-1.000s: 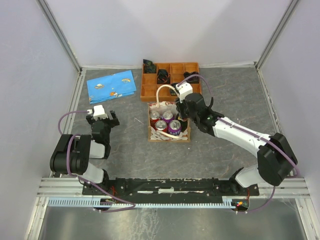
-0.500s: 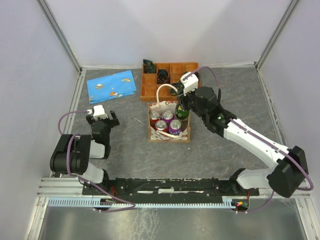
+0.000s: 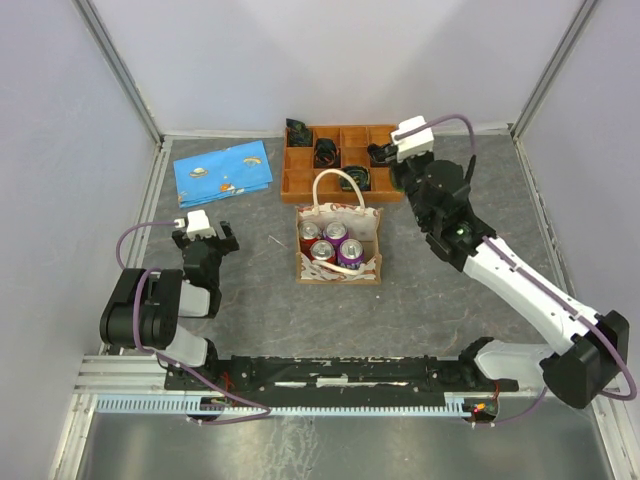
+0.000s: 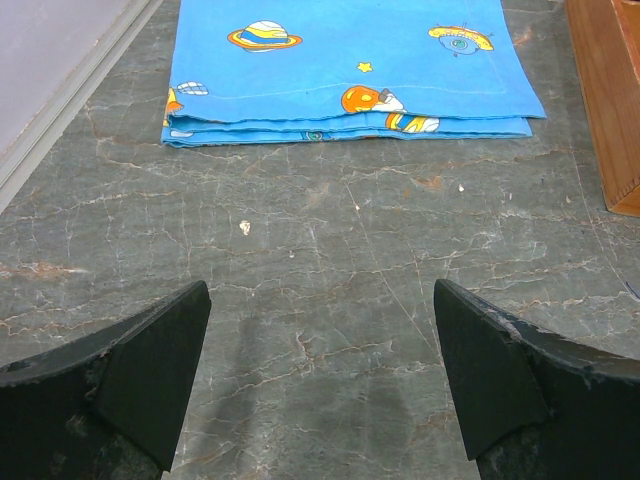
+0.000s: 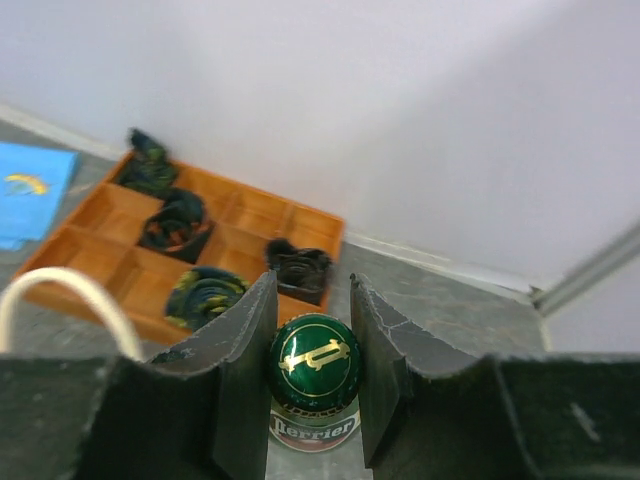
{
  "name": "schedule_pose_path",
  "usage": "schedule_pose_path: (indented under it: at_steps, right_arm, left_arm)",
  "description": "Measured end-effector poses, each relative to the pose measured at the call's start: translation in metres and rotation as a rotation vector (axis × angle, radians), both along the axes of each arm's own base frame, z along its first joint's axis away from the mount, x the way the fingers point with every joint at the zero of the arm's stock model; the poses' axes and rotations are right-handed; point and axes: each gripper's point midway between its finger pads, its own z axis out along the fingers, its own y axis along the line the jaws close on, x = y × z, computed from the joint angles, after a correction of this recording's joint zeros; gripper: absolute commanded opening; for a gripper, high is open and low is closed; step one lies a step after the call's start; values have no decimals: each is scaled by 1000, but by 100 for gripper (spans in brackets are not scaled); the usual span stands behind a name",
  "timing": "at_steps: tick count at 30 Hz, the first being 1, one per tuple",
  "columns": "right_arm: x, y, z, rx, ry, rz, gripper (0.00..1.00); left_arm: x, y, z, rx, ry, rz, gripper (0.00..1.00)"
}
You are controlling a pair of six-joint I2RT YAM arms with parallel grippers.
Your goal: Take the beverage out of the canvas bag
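orange tray (image 3: 300, 160) behind canvas bag (image 3: 337, 273)

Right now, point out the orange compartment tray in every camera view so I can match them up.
Top external: orange compartment tray at the table's far middle, just beyond the canvas bag.
Left wrist: only the tray's corner, at the right edge.
Right wrist: tray in the left half, beyond the gripped green bottle.
Shared landmark: the blue cloth, left of the tray in all three views.
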Motion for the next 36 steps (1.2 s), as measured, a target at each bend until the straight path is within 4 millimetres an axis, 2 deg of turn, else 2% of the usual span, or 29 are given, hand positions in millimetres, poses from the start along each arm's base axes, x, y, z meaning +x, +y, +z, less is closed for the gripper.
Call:
schedule_pose_path:
  at_steps: [3,7,9,11,15,19,23,27,33,36]
  right_arm:
    - [12,-34,2,17,-3,-106,0]
    - [29,-93,-4,93,17,-260,0]
    - [31,-117,-14,117,35,-329,0]
    - [32,-132,-33,128,66,-370,0]
    - [31,-136,-82,151,160,-373,0]
    - [28,-132,-136,171,274,-343,0]
    - [29,-127,-168,189,344,-322,0]
    - [33,-121,-183,225,360,-297,0]
    - [42,-113,-191,270,365,-273,0]
    - [44,-109,-196,280,376,-263,5]
  left_arm:
    - [0,0,0,0,-1,0,99]
    - [0,0,0,0,-1,0,99]
    - [0,0,0,0,-1,0,99]
    - [0,0,0,0,-1,0,99]
    - [0,0,0,0,-1,0,99]
    - [0,0,0,0,-1,0,99]
    - [0,0,0,0,-1,0,99]
    - [0,0,0,0,-1,0,99]
    - [0,0,0,0,-1,0,99]
    - [0,0,0,0,0,0,99]
